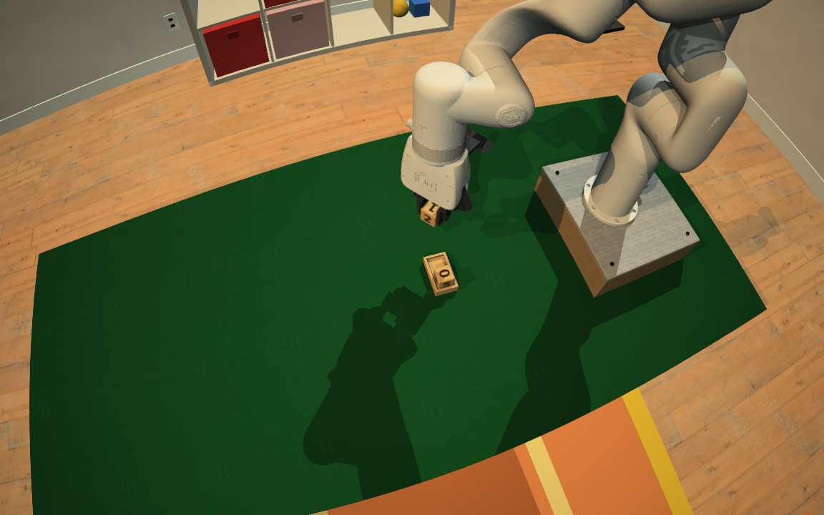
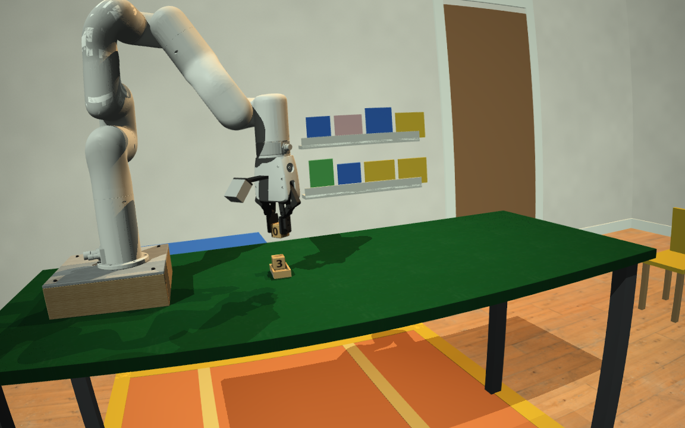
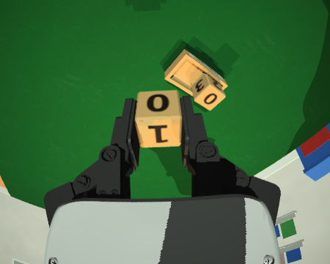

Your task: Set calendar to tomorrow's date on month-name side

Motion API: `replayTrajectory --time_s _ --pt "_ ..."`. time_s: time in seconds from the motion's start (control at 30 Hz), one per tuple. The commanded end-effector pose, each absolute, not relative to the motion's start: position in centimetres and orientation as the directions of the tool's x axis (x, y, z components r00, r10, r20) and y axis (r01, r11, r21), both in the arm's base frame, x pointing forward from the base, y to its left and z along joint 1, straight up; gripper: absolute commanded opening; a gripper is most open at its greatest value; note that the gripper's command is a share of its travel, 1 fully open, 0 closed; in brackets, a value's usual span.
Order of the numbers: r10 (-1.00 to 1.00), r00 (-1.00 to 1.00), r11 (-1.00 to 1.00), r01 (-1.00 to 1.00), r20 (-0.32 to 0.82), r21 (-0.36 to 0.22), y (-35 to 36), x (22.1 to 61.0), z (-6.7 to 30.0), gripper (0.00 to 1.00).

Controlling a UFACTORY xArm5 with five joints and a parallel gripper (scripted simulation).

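Observation:
My gripper (image 1: 437, 211) (image 2: 279, 227) (image 3: 158, 111) is shut on a wooden number cube (image 1: 430, 214) (image 2: 275, 230) (image 3: 158, 119), held in the air above the table, off to one side of the tray. The wrist view shows its 0 and an upside-down 1; the top view shows 1 and 2. The wooden tray (image 1: 434, 255) (image 2: 281, 274) (image 3: 175, 64) rests on the table. A second cube (image 1: 444, 275) (image 2: 278, 262) (image 3: 209, 93) stands in one half of it, with 0 on top and 3 on a side. The other half is empty. The month's name is not readable.
The green table top (image 1: 210, 320) (image 2: 414, 266) (image 3: 62, 73) surrounds the tray. The robot's wooden base block (image 1: 651, 224) (image 2: 105, 295) stands on it, to the right of the tray in the top view. The arm's shadow crosses the table.

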State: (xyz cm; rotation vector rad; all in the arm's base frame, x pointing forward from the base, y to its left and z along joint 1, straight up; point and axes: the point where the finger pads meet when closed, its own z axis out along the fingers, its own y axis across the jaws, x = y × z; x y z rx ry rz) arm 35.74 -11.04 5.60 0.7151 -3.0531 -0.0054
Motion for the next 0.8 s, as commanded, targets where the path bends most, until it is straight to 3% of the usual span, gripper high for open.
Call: replayTrajectory --time_s 0.0,0.77 --pt "-0.550 -0.835 0.835 -0.550 0.002 0.003 -10.5 36.0 5.8 0.27" --pt "-0.922 -0.386 0.386 -0.922 0.001 0.004 -7.6 36.5 6.1 0.27"
